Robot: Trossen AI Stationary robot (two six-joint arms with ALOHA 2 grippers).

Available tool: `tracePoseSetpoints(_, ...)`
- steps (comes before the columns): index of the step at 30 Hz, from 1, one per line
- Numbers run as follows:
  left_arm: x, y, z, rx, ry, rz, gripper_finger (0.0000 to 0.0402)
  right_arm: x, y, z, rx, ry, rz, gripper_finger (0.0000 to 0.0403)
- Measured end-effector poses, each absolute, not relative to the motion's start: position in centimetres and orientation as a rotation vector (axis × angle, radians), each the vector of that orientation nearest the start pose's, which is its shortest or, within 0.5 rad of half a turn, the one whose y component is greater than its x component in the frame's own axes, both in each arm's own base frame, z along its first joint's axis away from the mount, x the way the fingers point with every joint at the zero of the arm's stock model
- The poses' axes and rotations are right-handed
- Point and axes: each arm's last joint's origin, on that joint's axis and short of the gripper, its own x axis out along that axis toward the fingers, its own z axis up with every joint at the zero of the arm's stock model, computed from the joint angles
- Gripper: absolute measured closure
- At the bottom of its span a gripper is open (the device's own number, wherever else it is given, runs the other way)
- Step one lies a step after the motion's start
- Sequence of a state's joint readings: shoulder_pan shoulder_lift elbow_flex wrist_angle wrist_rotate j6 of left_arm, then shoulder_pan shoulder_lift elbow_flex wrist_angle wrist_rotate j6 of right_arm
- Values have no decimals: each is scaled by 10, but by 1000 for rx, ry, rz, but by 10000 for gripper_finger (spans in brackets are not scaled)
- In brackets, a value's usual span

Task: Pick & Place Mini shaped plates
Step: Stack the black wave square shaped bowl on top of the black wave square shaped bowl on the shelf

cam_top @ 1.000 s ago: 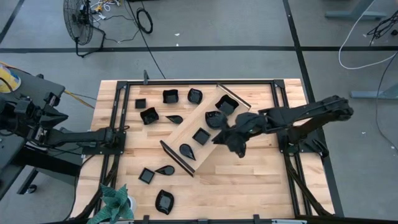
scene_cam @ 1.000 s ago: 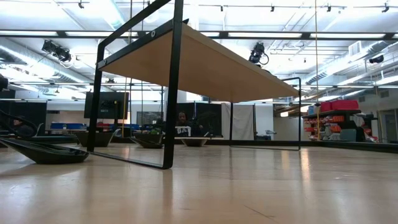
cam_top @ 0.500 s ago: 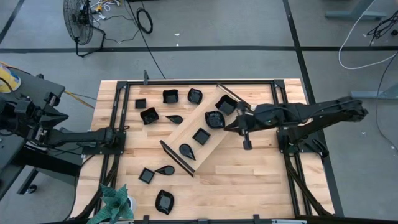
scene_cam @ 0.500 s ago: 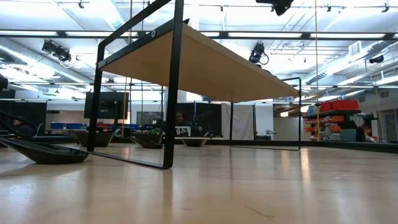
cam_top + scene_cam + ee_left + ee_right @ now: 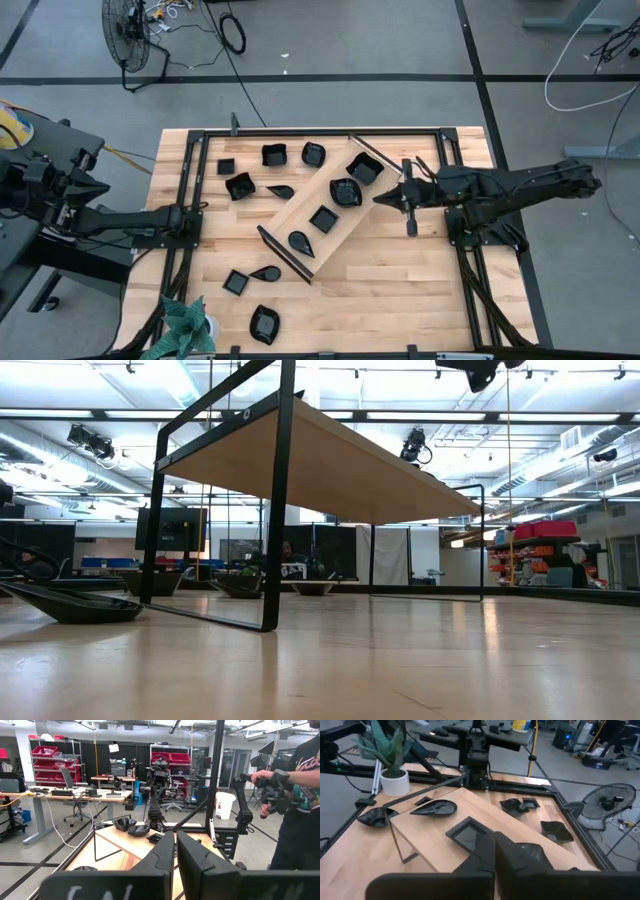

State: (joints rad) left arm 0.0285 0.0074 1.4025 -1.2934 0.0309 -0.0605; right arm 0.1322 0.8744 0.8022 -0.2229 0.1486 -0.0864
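Observation:
A long light-wood shelf stands on black legs slantwise at mid-table. Four mini shaped plates sit on it, among them a square one (image 5: 322, 218) and a teardrop one (image 5: 301, 242). Several more black plates rest on the table, at the far left (image 5: 274, 155) and the near left (image 5: 264, 324). My right gripper (image 5: 380, 200) hangs shut and empty beside the shelf's right end. In its wrist view the fingers (image 5: 494, 845) point over the square plate (image 5: 467, 834). My left gripper (image 5: 203, 208) waits slightly open at the table's left side, nothing in it (image 5: 175, 845).
A potted plant (image 5: 185, 325) stands at the near left corner. Black frame rails (image 5: 300, 132) run along the table's edges. A person (image 5: 300, 795) holding hand controllers stands beyond the table. The near right part of the table is bare wood (image 5: 400, 290).
My right gripper has drawn back from over the shelf toward the table's right edge and has rolled about its own axis. The plates on the shelf lie where they were.

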Motion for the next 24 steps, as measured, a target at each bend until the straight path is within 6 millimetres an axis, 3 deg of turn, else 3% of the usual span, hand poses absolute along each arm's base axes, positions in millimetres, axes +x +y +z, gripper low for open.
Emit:
tracePoseSetpoints(6,-164,-6,367,-57,-102,-5,376,182,10,313,-113,288,-27,402)
tracePoseSetpoints(14,-164,-6,367,-57,-102,-5,376,160,4,324,-93,232,22,402)
tracePoseSetpoints(24,-164,-6,367,-57,-102,-5,376,123,-3,315,-80,368,3,403)
